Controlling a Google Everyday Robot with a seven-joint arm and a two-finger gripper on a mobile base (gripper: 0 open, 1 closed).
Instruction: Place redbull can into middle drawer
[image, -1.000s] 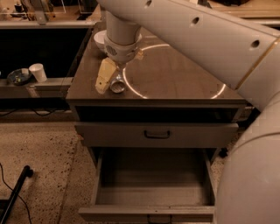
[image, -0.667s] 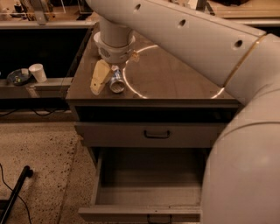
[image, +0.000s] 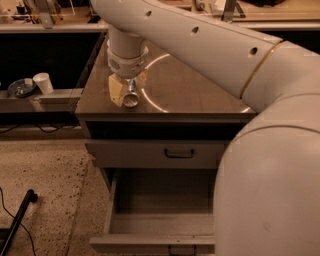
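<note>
One camera only, so no overlap with another view. It sits high, looking down and forward at the cabinet (image: 125, 154) front, slightly from the right. It's close: the arm (image: 210, 45) comes in right beside the lens and blocks the whole right side of the frame. The countertop (image: 195, 95) lands upper-middle, the open middle drawer (image: 160, 210) at the bottom edge, and the floor (image: 45, 185) on the left. The gripper (image: 127, 90) is upper-left of centre, down at the countertop's near-left part, at the can (image: 131, 99).
</note>
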